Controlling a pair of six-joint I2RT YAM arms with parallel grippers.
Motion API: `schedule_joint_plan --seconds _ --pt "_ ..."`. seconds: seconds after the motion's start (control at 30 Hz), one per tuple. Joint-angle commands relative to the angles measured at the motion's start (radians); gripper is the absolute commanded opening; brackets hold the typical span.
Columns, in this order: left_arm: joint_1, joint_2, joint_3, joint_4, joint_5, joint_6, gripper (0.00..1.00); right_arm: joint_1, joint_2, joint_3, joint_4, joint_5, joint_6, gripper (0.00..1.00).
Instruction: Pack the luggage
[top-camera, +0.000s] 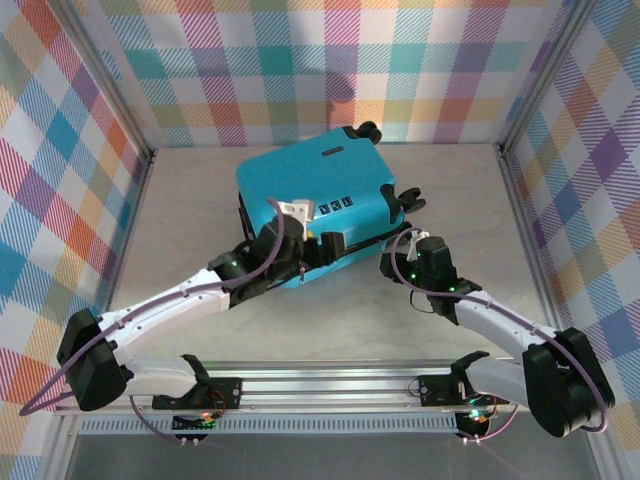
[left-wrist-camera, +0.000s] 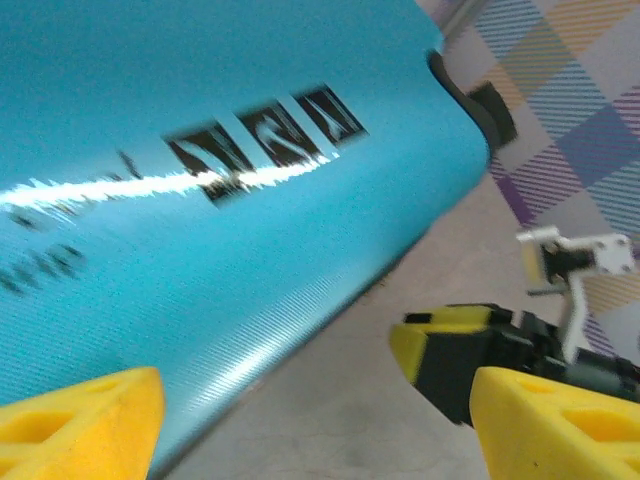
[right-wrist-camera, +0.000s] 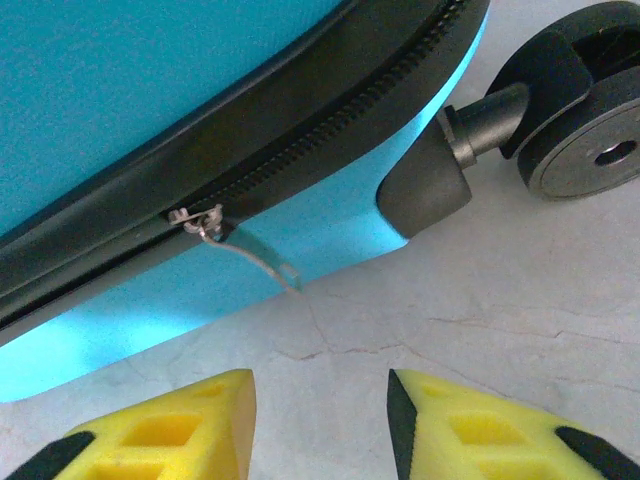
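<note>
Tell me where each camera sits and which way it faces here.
Top external: above and behind the bases, looking down on the table; both arms reach to the luggage.
Left wrist: on the left arm, facing the luggage's labelled shell; left tool at the bottom.
Right wrist: low, facing the zipper pull and a wheel; right tool below.
Shared: all show the luggage.

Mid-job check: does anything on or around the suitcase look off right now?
Nothing damaged or spilled. The luggage lies lid-down but skewed to the table edges. Its zipper pull sits partway along the side near a wheel, so the zip may not be fully run.
</note>
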Motion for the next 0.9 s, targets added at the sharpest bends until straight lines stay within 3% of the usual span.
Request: schedule_joint_plan --seconds 0.0,0.17,0.53,0.87 --pt "-0.081 0.007 -0.081 0.111 -0.082 -0.082 0.79 0.012 0.026 0.038 0.061 0.032 -0.030 0.39" --pt "-0.139 0.012 -0.147 0.147 -0.180 -0.165 0.79 0.023 0.068 0.067 0.070 0.020 -0.048 0.37" --pt "-0.142 0.068 -0.241 0.243 -0.153 -0.254 0.79 0.055 0.130 0.111 0.062 0.022 -0.061 0.37" --pt "-0.144 0.180 -0.299 0.372 -0.154 -0.313 0.78 0.059 0.174 0.130 0.043 0.050 -0.077 0.22"
